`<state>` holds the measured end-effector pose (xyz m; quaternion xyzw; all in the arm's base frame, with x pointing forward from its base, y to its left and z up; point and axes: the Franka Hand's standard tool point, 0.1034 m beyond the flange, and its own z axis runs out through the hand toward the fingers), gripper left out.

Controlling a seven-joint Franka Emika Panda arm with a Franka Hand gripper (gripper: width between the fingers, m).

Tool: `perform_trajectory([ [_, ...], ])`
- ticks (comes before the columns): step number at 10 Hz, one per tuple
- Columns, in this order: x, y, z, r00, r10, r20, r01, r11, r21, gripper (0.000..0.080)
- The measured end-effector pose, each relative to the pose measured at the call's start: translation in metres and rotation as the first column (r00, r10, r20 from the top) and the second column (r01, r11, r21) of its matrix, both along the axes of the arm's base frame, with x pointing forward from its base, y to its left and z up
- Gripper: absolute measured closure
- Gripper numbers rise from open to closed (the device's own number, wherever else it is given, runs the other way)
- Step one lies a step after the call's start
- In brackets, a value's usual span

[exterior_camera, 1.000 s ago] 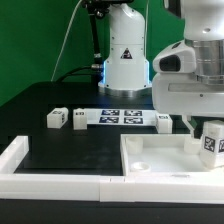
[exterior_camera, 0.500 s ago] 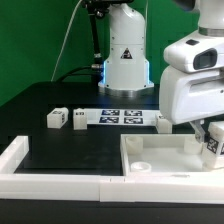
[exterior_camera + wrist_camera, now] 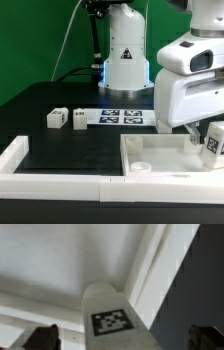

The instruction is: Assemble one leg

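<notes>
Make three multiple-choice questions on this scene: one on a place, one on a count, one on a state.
1. Where is the leg nearest the end effector?
A on the floor
B at the square panel's right side in the exterior view
C atop another leg

2. How many legs lie to the exterior view's left of the marker board?
A one
B two
C four

3. The end effector is:
A open
B shut on a leg
C out of view

Answers:
1. B, it rises over the panel there.
2. B, one beside another.
3. A, the wrist view shows both fingertips clear of the leg.
</notes>
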<state>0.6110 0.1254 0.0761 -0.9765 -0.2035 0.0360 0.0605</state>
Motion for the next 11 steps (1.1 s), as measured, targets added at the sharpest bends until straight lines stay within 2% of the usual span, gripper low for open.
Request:
perform_trajectory([
  [1,0.000,0.000,0.000,1.000,0.000,0.000,0.000,1.000,0.000,0.0151],
  [2,0.000,0.000,0.000,1.000,0.000,-0.001,0.000,1.000,0.000,0.0279],
  [3,0.000,0.000,0.000,1.000,0.000,-0.001,0.000,1.000,0.000,0.0279],
  [4,0.000,0.000,-0.001,1.000,0.000,-0.001,0.000,1.000,0.000,0.0419],
  [5,0.001,-0.006,-0.001,1.000,-0.002,0.000,0.002,1.000,-0.010,0.0499],
  [9,0.001,-0.008,-0.002,0.999,-0.049,-0.004,0.049,0.999,-0.014,0.0503],
  [10,0.001,-0.009,-0.002,0.981,-0.192,-0.010,0.192,0.981,-0.006,0.0503],
  [11,0.000,-0.012,-0.003,0.920,-0.390,-0.017,0.391,0.920,0.013,0.0504],
])
